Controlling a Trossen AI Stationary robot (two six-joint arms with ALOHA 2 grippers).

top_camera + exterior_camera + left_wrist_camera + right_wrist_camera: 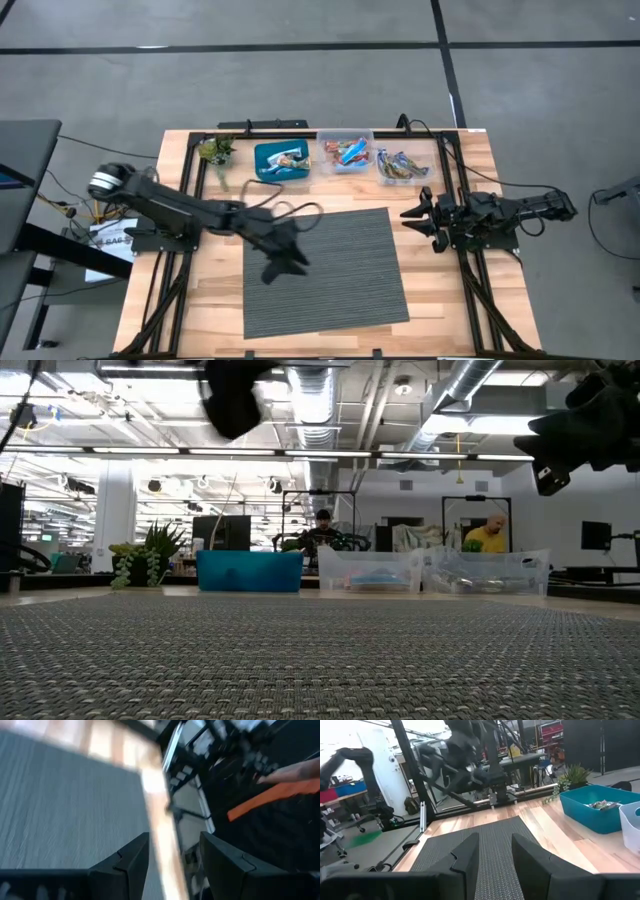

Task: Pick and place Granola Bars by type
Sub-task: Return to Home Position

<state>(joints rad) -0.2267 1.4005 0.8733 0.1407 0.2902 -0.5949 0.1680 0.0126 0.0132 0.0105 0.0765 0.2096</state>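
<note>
A grey concrete floor (pixel 300 80) runs all around the pale wooden table (pixel 215 300), and most of the table's middle lies under a dark ribbed mat (pixel 340 280). Along the far edge stands a row: a small green plant (pixel 215 150) toward the far left corner, then a blue bin (pixel 262 170), then a middle clear bin (pixel 322 165), and just beside that a right clear bin (pixel 520 570) toward the far right corner. The granola bars (pixel 347 152) are all inside these three bins, none out on the mat. The ones in the middle clear bin show red and blue print, those in the blue bin look paler, and those in the right clear bin are a mix I cannot sort by colour from here. The left arm reaches in from the left edge, its left pincer (pixel 285 258) hanging over the left part of the mat, well above it when seen from table height. Its two fingers (pixel 131 860) stand apart with nothing between them. The right arm lies along the right edge, and the right pincer (pixel 418 218) sits just off the mat's far right corner, facing across the mat, fingers (pixel 467 855) spread and empty. Past the bins, in the room beyond the table, one person (pixel 322 520) is at a desk and another person in a yellow top (pixel 488 535) is farther right.
</note>
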